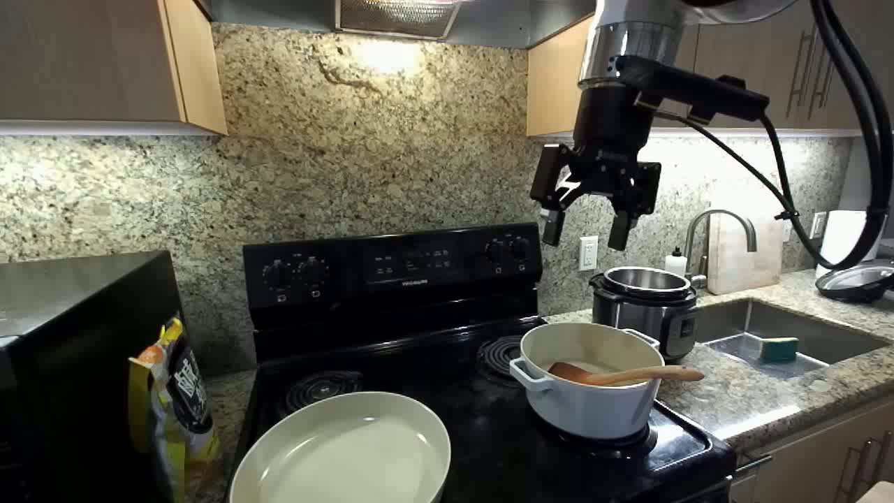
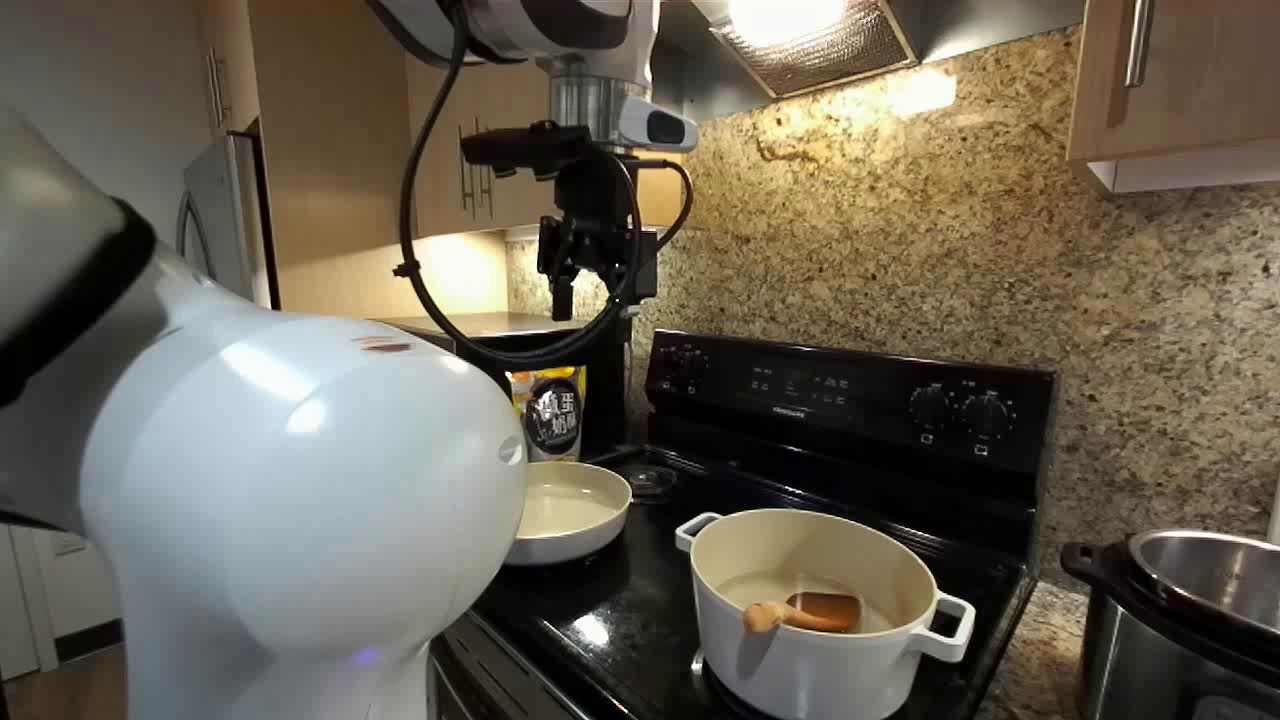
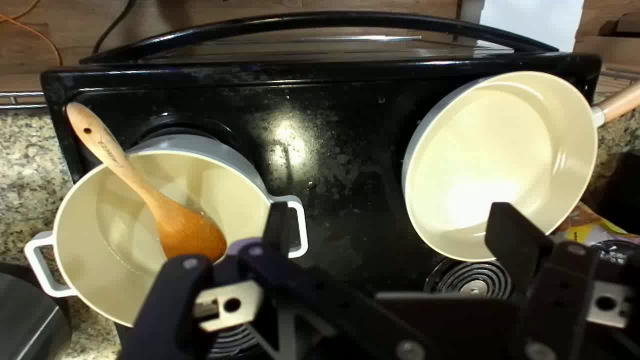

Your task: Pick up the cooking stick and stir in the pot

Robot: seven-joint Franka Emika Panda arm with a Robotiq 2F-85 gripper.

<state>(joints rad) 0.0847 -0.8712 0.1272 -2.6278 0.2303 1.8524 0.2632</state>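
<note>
I have the arm (image 1: 632,38) pointing down, higher than the pot (image 1: 585,409) and off to its side, fingers (image 1: 553,229) spread wide, gripping nothing.

The hood light (image 2: 785,16) glares, brightening the backsplash (image 2: 880,230).

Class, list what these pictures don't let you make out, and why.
- Shallow pan: in an exterior view, partly hidden behind the robot arm.
- Its handle: end cut off by the wrist view's right edge.
- Cooking stick: wrist view, lettering too small to read.
- Pot: wrist view, partly hidden by the gripper.
</note>
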